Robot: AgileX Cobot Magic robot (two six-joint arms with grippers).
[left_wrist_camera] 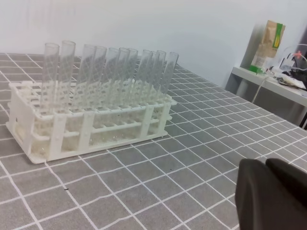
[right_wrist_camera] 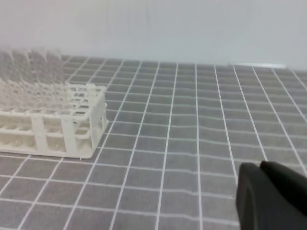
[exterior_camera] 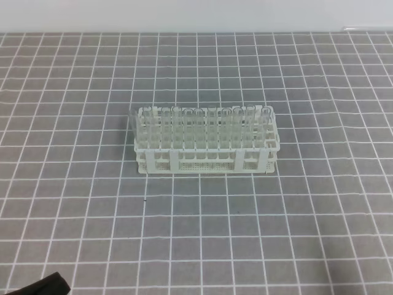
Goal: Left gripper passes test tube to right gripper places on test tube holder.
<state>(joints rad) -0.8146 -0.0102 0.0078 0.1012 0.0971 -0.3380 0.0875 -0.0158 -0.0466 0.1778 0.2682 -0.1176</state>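
The white test tube holder stands mid-table on the grey grid mat. Several clear test tubes stand upright in its front rows. The left wrist view shows the holder to the upper left, with the tubes rising above it. My left gripper sits low at the right, apart from the holder, fingers together and holding nothing. Only its black tip shows in the exterior high view, at the bottom left. My right gripper is shut and holds nothing, far right of the holder.
A white wall runs behind the mat. A side table with a carton and clutter stands off to the right in the left wrist view. A tiny dark speck lies in front of the holder.
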